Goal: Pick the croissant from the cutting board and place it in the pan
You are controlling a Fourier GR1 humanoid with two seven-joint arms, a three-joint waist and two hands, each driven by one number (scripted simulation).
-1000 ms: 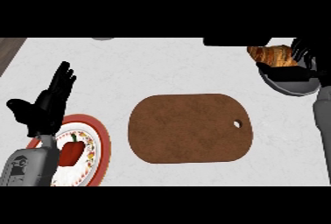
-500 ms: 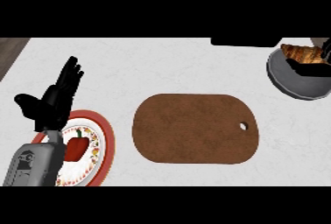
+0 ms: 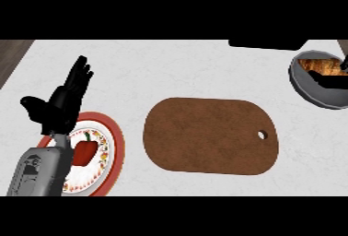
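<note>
The brown croissant (image 3: 318, 67) lies inside the grey pan (image 3: 314, 92) at the upper right edge of the head view. The brown cutting board (image 3: 211, 135) in the middle of the counter has nothing on it. Only a black part of my right hand (image 3: 344, 66) shows at the right edge, across the croissant in the pan. My left hand (image 3: 60, 102) stands open at the left with its fingers up, holding nothing, far from the board and the pan.
A red-rimmed plate (image 3: 114, 138) with a red pepper (image 3: 85, 152) sits at the lower left, partly under my left forearm (image 3: 39, 170). A black object (image 3: 266, 44) lies at the counter's back edge near the pan. Dark wood floor (image 3: 12, 50) shows beyond the left edge.
My right hand, which was over the pan with the croissant, has pulled away to the right and mostly out of sight. The croissant stays in the pan. The left hand has barely moved.
</note>
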